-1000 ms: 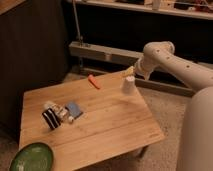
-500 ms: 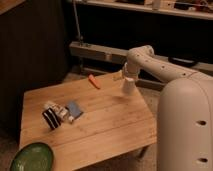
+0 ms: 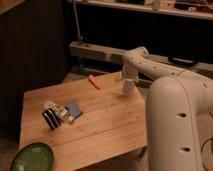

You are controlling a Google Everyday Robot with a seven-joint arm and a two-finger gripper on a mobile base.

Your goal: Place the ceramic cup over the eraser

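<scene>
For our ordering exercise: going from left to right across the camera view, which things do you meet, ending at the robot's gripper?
green bowl → striped object → blue flat object → orange object → ceramic cup, with the gripper directly above it at the table's far edge.

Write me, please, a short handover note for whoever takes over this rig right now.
Gripper: at the ceramic cup, by the table's far right edge; hold cannot be told.
Which item is the eraser is unclear: orange piece lies left of the cup, blue piece mid-table, both uncovered.
Done: cup reached.
Left: set the cup upside down over the eraser.
</scene>
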